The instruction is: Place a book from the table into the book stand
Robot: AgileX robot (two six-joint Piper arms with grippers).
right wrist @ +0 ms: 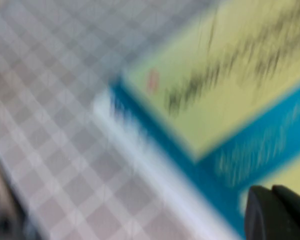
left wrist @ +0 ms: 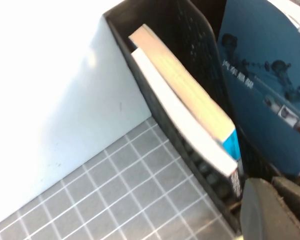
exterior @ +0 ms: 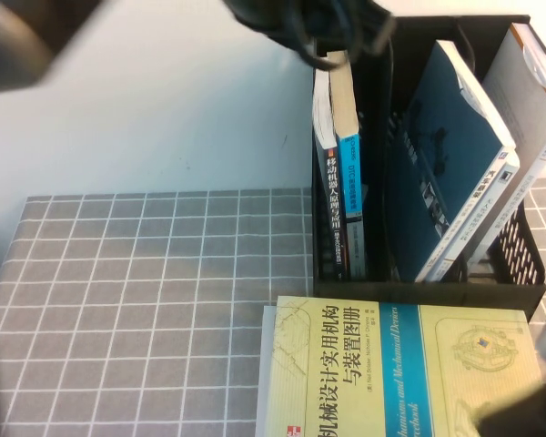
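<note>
The book, showing its dark blue back cover, leans tilted in the middle slot of the black book stand. It also shows in the left wrist view, beside the stand's mesh wall. My left gripper hangs above the stand's near left corner; its fingers are together with nothing between them. In the high view the left arm is a dark blur over the left slot. My right gripper is shut and empty, low over the pale yellow-green book at the table's front right.
Two upright books fill the stand's left slot, and a grey-white paperback leans in the right slot. The yellow-green book lies on a white book in front of the stand. The grey checked table stretches left.
</note>
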